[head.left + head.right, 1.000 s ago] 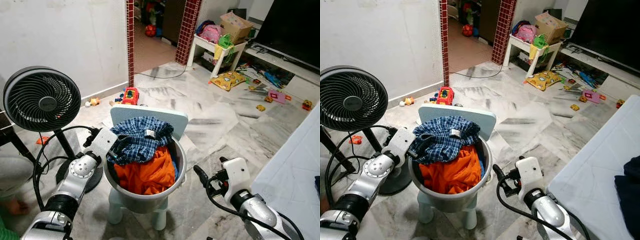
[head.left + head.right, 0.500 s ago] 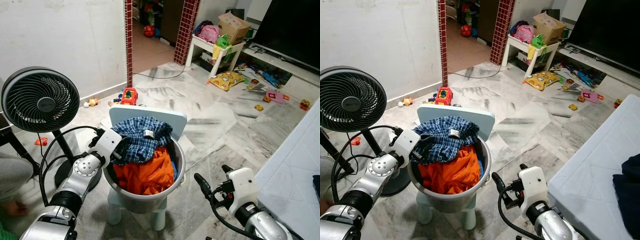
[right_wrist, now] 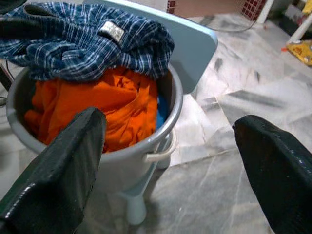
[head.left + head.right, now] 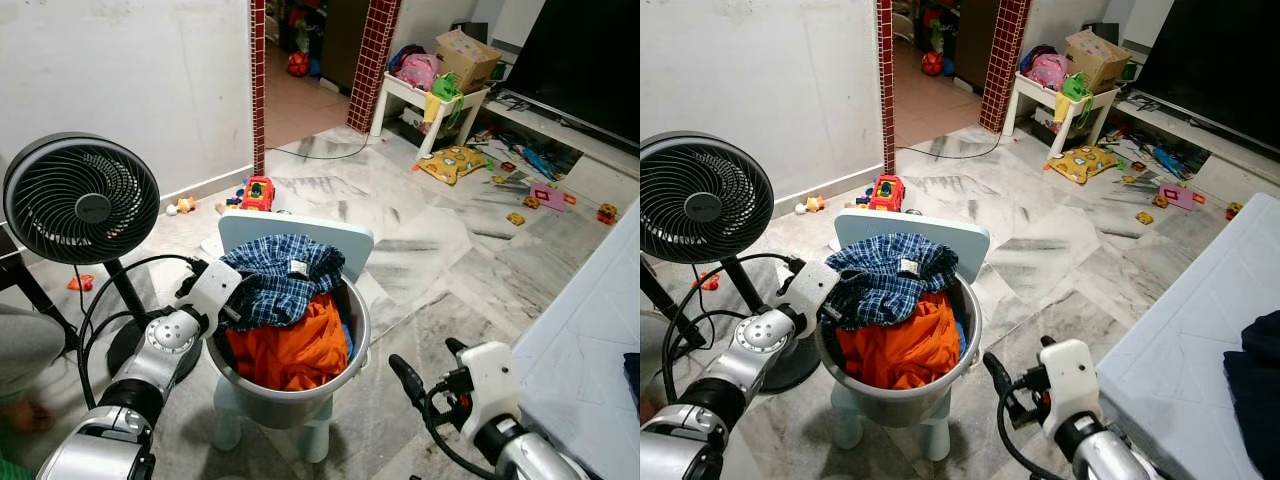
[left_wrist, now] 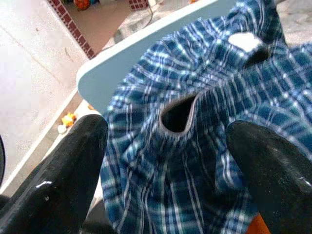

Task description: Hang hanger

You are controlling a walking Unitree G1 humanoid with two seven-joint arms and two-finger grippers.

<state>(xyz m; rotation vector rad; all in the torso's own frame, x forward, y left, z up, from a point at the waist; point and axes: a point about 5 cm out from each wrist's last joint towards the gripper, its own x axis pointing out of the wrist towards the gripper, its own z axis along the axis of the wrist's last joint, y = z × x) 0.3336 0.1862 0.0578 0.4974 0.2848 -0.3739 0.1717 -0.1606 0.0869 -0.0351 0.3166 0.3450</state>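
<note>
Laundry bucket (image 4: 285, 392) holds at least three garments; both grippers' jaws apart, left gripper (image 5: 165, 146) at plaid shirt (image 4: 282, 280).

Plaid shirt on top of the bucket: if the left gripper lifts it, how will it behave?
Probably floppy: the plaid shirt lies crumpled in folds, so it should drape and trail. It likely lifts lightly. It may drag the orange garment beneath. The left gripper sits open at its edge.

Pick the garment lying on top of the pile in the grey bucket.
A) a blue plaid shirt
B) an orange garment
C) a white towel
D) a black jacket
A: the blue plaid shirt lies over the orange garment in the grey bucket, with the left tool open at it.
</note>
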